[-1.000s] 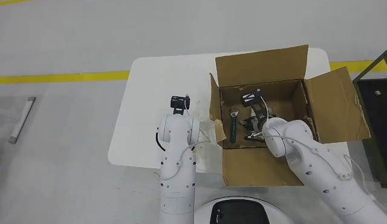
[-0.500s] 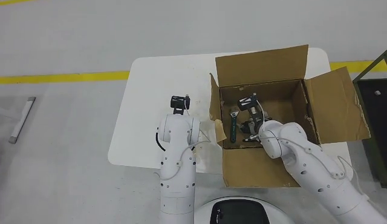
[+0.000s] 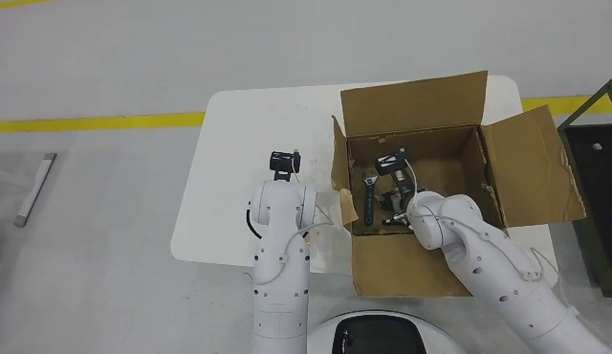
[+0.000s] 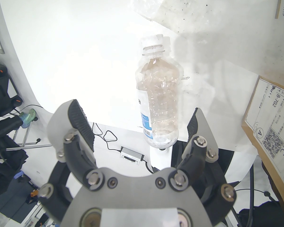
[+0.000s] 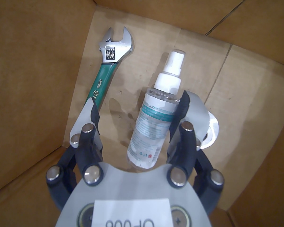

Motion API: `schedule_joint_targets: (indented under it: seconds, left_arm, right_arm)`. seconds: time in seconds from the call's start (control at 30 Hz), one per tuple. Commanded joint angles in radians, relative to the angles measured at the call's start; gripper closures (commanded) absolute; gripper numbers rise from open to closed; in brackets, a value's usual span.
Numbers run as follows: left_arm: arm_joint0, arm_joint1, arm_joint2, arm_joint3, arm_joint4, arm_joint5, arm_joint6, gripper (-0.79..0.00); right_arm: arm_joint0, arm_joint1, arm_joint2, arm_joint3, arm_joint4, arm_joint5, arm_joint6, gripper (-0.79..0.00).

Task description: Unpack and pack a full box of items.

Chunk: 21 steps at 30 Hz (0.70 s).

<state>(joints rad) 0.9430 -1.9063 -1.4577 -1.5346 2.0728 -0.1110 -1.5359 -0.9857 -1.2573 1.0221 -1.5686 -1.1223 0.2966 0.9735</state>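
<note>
An open cardboard box (image 3: 413,103) stands on the right side of the white table (image 3: 249,134). My right gripper (image 5: 139,99) is down inside it, open, its fingers on either side of a clear spray bottle (image 5: 153,119) with a white nozzle that lies on the box floor. One finger (image 5: 179,109) is close against the bottle. A green-handled wrench (image 5: 104,72) (image 3: 369,201) lies beside it. My left gripper (image 4: 136,109) hangs open over the table left of the box, above a capped clear plastic bottle (image 4: 159,100) lying on its side.
A round silver-white item (image 5: 211,131) lies behind my right gripper's finger. A clear plastic bag (image 4: 161,3) rests on the table beyond the bottle. The box's labelled side (image 4: 269,128) stands close beside my left gripper. Box flaps (image 3: 535,167) spread outward.
My right arm has shifted a little to the left and lower inside the box, over the spray bottle. The left arm has not moved.
</note>
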Motion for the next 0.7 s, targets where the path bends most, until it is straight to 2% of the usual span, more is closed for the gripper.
schedule_joint_targets:
  seconds: [0.0, 0.33, 0.43, 0.6, 0.67]
  left_arm:
    - [0.0, 0.0, 0.0, 0.0, 0.0, 0.0, 0.0, -0.785]
    - [0.0, 0.0, 0.0, 0.0, 0.0, 0.0, 0.0, -0.785]
    - [0.0, 0.0, 0.0, 0.0, 0.0, 0.0, 0.0, -0.785]
    - [0.0, 0.0, 0.0, 0.0, 0.0, 0.0, 0.0, -0.785]
    - [0.0, 0.0, 0.0, 0.0, 0.0, 0.0, 0.0, -0.785]
  right_arm:
    - [-0.001, -0.002, 0.001, 0.004, 0.001, 0.0, -0.001, -0.64]
    - [0.002, -0.012, -0.001, 0.029, 0.004, -0.005, -0.001, -0.616]
    - [0.004, -0.014, 0.001, 0.036, 0.004, -0.009, 0.003, -0.542]
    - [0.006, -0.018, 0.003, 0.043, 0.005, -0.014, 0.006, -0.523]
    - [0.006, -0.02, 0.004, 0.046, 0.005, -0.016, 0.007, -0.413]
